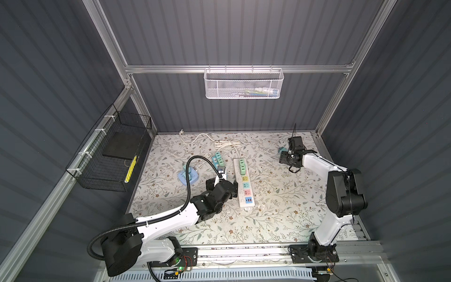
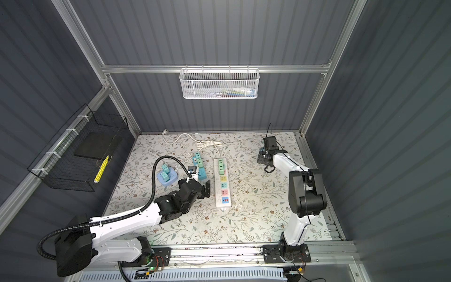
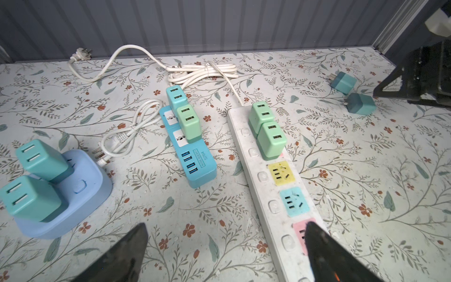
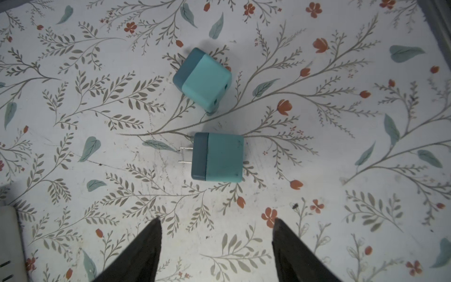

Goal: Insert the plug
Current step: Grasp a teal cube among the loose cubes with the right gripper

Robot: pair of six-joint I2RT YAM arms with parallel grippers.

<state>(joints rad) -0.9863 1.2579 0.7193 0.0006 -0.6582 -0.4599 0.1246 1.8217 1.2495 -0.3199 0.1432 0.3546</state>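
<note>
Two loose teal plugs lie on the floral table top at the far right. In the right wrist view the nearer plug (image 4: 217, 157) lies on its side with two bare prongs showing, and the other plug (image 4: 202, 79) lies just beyond it. My right gripper (image 4: 216, 219) hovers above them, open and empty; in both top views it (image 1: 285, 157) (image 2: 262, 157) points down. The white power strip (image 1: 244, 182) (image 3: 268, 171) holds two green plugs and has free coloured sockets. My left gripper (image 3: 227, 224) (image 1: 222, 186) is wide open, with one finger over the strip's pink socket.
A blue power strip (image 3: 189, 146) carries two plugs, and a round pale-blue socket base (image 3: 73, 195) carries two more. White cords (image 3: 202, 73) lie coiled at the back. A white mesh basket (image 1: 242, 84) hangs on the back wall and a black wire basket (image 1: 109, 156) on the left wall.
</note>
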